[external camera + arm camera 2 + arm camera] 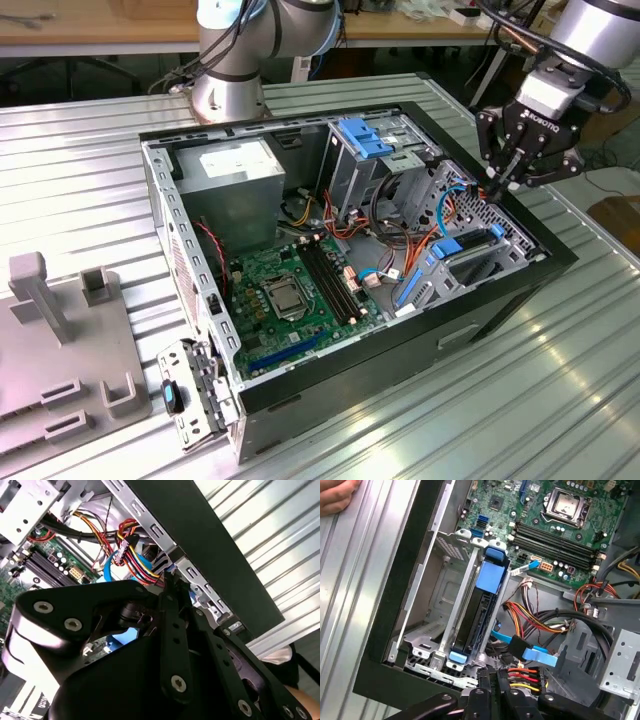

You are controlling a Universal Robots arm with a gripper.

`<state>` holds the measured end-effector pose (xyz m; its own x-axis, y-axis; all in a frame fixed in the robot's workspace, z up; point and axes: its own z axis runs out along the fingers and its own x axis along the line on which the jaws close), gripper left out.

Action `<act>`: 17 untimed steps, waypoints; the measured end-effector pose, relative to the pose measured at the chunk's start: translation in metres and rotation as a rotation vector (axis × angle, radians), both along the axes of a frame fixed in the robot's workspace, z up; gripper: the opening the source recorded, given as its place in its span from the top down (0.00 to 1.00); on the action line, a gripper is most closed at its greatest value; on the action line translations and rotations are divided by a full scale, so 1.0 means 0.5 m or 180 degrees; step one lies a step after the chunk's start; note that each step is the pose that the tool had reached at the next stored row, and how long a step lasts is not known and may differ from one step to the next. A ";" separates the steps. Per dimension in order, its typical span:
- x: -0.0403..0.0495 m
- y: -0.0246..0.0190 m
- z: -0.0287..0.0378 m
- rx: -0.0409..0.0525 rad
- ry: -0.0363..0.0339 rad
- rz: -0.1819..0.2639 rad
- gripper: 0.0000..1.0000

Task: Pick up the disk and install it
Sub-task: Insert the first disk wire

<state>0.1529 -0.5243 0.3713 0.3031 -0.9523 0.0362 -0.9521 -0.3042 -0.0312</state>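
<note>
The disk (476, 614) sits on edge in the metal cage (447, 597) along the computer case's (520, 292) edge on the exterior view's right, its blue rails (458, 656) keeping it seated in the slot, while the pincer (498, 182) hangs just above, pinched narrow and holding the red and yellow wires

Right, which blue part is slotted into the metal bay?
The hard disk, dark body between blue rails, on edge in the bay. The blue data cable lies outside it, among the wires.

Ribbed metal tabletop (80, 160), perhaps wooden bench (100, 22)
</note>
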 end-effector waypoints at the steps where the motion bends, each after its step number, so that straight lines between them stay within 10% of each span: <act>1: 0.000 0.0000 0.000 0.0000 0.0000 -0.0047 0.83; 8: 0.000 -0.0004 0.000 0.0000 0.0003 -0.0361 0.83; 17: -0.005 -0.0254 0.000 0.0000 0.0003 -0.0386 0.83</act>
